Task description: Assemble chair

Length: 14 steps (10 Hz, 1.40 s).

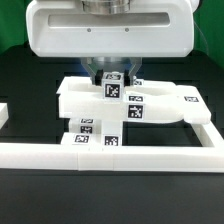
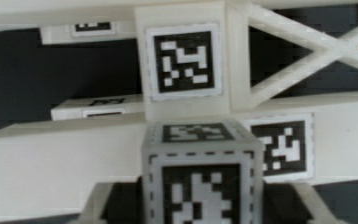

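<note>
several white chair parts (image 1: pixel 125 105) sit stacked on the black counter (image 1: pixel 30 60), pressed against the long white border rail (image 1: pixel 120 150). the gripper (image 1: pixel 112 76) is down on a small tagged block (image 2: pixel 202 165) atop the pile; its jaws look closed on that block. best to turn the block in place, to screw it on; panels crowd both sides and the rail blocks the near edge; open counter lies beyond

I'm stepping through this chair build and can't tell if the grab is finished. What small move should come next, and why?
Probably a short, slow turn of the block. In the exterior view the gripper is low over the tagged white parts stacked against the border rail. The wrist view shows a tagged block close below the camera, with the fingers at its sides, so test the hold before turning further.
</note>
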{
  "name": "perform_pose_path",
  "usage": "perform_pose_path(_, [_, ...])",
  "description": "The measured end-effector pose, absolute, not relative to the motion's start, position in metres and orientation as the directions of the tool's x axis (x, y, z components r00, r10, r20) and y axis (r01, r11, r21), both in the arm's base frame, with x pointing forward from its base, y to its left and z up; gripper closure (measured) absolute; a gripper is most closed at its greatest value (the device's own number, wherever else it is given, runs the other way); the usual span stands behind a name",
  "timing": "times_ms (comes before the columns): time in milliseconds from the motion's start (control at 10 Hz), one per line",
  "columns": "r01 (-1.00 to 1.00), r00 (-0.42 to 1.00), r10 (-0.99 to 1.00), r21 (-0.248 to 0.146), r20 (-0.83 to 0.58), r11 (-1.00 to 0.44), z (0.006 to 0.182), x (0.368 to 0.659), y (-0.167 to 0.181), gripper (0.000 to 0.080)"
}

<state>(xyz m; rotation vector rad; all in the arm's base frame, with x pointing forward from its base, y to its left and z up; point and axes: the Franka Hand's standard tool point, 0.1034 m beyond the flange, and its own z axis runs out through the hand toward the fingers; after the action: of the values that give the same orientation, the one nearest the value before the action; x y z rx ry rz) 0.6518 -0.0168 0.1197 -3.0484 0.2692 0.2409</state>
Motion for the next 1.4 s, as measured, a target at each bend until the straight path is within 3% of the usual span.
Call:
perform_pose_path(700, [-0.653,0.744,-0.648,0.026,-0.161,-0.757,0.12,0.653,-0.019,0.0515])
perform_pose_path(900, [-0.775,0.626,-0.766,-0.009,-0.147,-0.632,0.12,0.654,-0.028,0.0515])
perform_pose_path(1400, [-0.939,0.338,-0.93,0.012,-0.141,-0.343,0.12,0.655,-0.029,0.0515])
